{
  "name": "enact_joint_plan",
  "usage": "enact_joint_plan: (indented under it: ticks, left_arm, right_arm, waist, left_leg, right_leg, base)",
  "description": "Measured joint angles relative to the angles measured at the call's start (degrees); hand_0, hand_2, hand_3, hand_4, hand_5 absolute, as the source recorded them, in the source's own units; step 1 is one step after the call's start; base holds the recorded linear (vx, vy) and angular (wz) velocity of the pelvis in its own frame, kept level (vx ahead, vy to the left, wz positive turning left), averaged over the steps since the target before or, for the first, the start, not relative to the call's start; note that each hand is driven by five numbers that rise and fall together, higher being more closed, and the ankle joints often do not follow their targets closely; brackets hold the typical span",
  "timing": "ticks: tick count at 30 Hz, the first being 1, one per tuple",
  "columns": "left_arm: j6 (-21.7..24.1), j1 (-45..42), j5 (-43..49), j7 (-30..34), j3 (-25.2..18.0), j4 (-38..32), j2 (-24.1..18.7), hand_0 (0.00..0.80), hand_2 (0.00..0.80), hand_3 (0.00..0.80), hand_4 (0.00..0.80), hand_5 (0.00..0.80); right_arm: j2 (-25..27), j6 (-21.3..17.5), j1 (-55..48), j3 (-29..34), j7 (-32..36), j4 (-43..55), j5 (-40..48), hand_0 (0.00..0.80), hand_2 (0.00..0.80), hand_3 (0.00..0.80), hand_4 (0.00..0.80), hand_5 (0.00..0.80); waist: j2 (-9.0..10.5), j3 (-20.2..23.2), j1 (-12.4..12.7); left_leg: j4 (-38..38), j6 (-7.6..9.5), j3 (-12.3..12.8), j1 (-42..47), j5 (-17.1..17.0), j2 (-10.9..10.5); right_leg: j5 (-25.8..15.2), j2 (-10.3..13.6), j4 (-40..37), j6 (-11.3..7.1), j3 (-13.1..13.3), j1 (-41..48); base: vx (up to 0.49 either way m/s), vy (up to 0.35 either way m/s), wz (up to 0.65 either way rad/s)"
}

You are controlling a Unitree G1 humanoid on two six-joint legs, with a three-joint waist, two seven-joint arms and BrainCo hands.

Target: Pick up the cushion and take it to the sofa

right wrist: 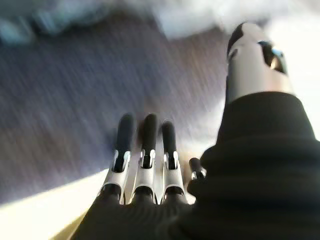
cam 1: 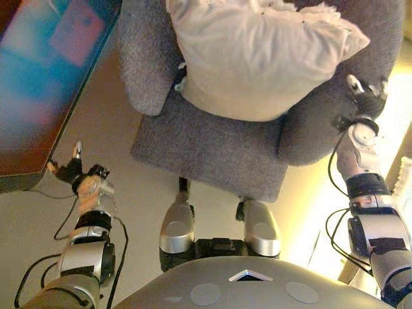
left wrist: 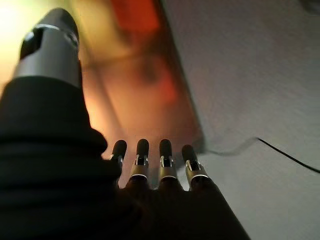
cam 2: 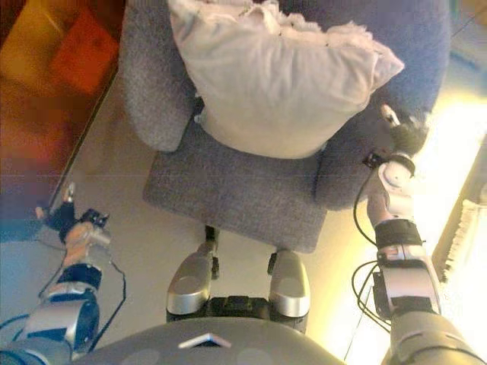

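Observation:
A white cushion (cam 1: 257,58) with a frilled edge lies tilted on the seat of a grey upholstered armchair (cam 1: 206,148) straight ahead; it also shows in the right eye view (cam 2: 274,76). My right hand (cam 1: 364,96) is open, with straight fingers (right wrist: 145,145), beside the chair's right armrest, below and right of the cushion and not touching it. My left hand (cam 1: 76,172) is open and empty, low at the left, far from the cushion, near the edge of a low table. Its straight fingers (left wrist: 150,155) show in the left wrist view. No sofa is in view.
A low table with a glossy top (cam 1: 45,77) stands at the left, its edge close to my left hand. A dark cable (left wrist: 285,155) lies on the pale floor. Something pale (cam 1: 405,180) stands at the right edge.

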State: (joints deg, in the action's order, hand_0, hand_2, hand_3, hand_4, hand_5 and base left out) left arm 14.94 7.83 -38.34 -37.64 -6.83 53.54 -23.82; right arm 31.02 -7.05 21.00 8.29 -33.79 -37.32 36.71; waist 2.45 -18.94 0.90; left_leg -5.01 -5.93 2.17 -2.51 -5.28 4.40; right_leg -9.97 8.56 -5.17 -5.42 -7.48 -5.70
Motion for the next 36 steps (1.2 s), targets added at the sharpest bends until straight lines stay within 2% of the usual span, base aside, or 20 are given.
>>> enact_joint_plan:
  ticks: [5,7,10,14,17,20,25,30,34,36]
  left_arm:
    - [-4.17,-8.93,10.85,2.64,1.79,1.06,2.15,0.0,0.0,0.0,0.0,0.0]
    - [-5.75,-11.69,13.11,4.45,1.95,2.14,3.92,0.0,0.0,0.0,0.0,0.0]
    - [-7.61,-14.17,15.88,7.39,2.58,4.41,5.36,0.0,0.0,0.0,0.0,0.0]
    - [-8.57,-16.34,17.34,9.75,3.3,7.69,5.35,0.0,0.0,0.0,0.0,0.0]
    - [-10.04,-16.54,17.35,11.41,3.87,9.91,5.16,0.0,0.0,0.0,0.0,0.0]
    - [-10.47,-17.6,17.53,11.68,6.41,10.84,5.52,0.0,0.0,0.0,0.0,0.0]
    - [-10.93,-17.35,20.64,13.25,9.76,15.32,7.71,0.0,0.0,0.0,0.0,0.0]
    - [-15.31,-15.58,21.86,18.55,12.63,21.2,10.08,0.0,0.0,0.0,0.0,0.0]
    - [-19.05,-14.99,21.8,21.29,14.19,21.92,10.37,0.0,0.0,0.0,0.0,0.0]
    - [-20.77,-14.46,21.43,21.78,15.27,21.91,10.4,0.0,0.0,0.0,0.0,0.0]
  right_arm:
    - [1.36,0.18,-11.93,7.13,-0.84,1.77,0.02,0.0,0.0,0.0,0.0,0.0]
    - [1.33,1.32,-15.77,8.39,-1.71,2.7,0.02,0.0,0.0,0.0,0.0,0.0]
    - [1.3,1.93,-19.65,10.72,-2.54,2.8,0.0,0.0,0.0,0.0,0.0,0.0]
    - [1.29,2.8,-22.25,11.52,-2.86,1.71,-0.62,0.0,0.0,0.0,0.0,0.0]
    - [0.47,4.95,-23.95,10.8,-1.97,-6.14,-2.37,0.0,0.0,0.0,0.0,0.0]
    - [-4.89,7.58,-26.63,4.52,0.33,-13.45,-5.15,0.0,0.0,0.0,0.0,0.0]
    - [-16.76,10.27,-29.58,-3.74,5.45,-25.41,-5.53,0.0,0.0,0.0,0.0,0.0]
    - [-19.6,12.72,-30.75,-6.68,11.9,-35.03,-5.56,0.0,0.0,0.0,0.0,0.0]
    - [-19.9,14.55,-30.21,-11.1,15.61,-37.79,-9.92,0.0,0.0,0.0,0.0,0.0]
    - [-20.65,14.98,-30.2,-13.22,16.61,-37.83,-12.69,0.0,0.0,0.0,0.0,0.0]
  waist:
    - [-0.28,4.48,-0.46]
    - [-0.69,5.37,-1.61]
    - [-0.98,8.21,-1.72]
    - [-0.26,11.21,-1.59]
    - [0.83,13.14,-1.39]
    - [2.09,14.04,-1.41]
    - [1.75,13.87,-1.65]
    - [1.45,14.34,-2.03]
    - [2.51,14.71,-1.75]
    - [3.11,14.98,-1.72]
  left_leg:
    - [-0.3,0.17,0.89,2.27,1.13,0.26]
    - [-0.34,0.14,0.9,3.5,1.19,0.38]
    - [-0.36,-0.07,1.23,4.01,1.37,0.73]
    - [-0.37,-0.07,2.34,5.2,1.36,0.99]
    - [-0.37,-0.04,2.41,5.24,1.34,1.04]
    - [-0.37,-0.03,2.54,5.21,1.3,1.23]
    - [-0.4,-0.08,2.92,6.94,1.39,0.92]
    - [-0.41,-0.04,4.32,8.23,1.64,0.83]
    - [-0.41,0.0,5.52,8.94,1.64,0.93]
    - [-0.43,0.02,5.53,8.98,1.65,1.09]
  right_leg:
    - [0.9,-0.23,-0.05,-0.28,0.68,1.72]
    - [1.12,-0.27,-0.11,-0.04,0.75,3.07]
    - [1.21,-0.27,-0.24,-0.01,0.97,3.52]
    - [1.2,-0.29,-0.23,-0.01,1.7,4.33]
    - [1.2,-0.27,-0.23,-0.01,1.64,4.47]
    - [1.21,-0.39,-0.22,0.0,1.52,4.5]
    - [1.2,-0.34,-0.21,0.01,1.78,5.21]
    - [1.19,-0.25,-0.06,-0.01,2.61,5.7]
    - [1.25,-0.27,-0.19,-0.09,3.64,5.45]
    - [1.87,-0.3,-0.21,-0.94,3.58,5.41]
  base:
    - [0.084,0.039,-0.11]
    - [0.105,0.034,-0.05]
    - [0.071,0.029,-0.08]
    - [0.019,0.021,-0.07]
    - [-0.01,0.01,0.04]
    - [-0.004,0.0,0.02]
    - [0.009,0.032,-0.07]
    - [0.001,0.06,-0.17]
    - [-0.035,-0.005,-0.18]
    - [-0.022,-0.054,-0.12]
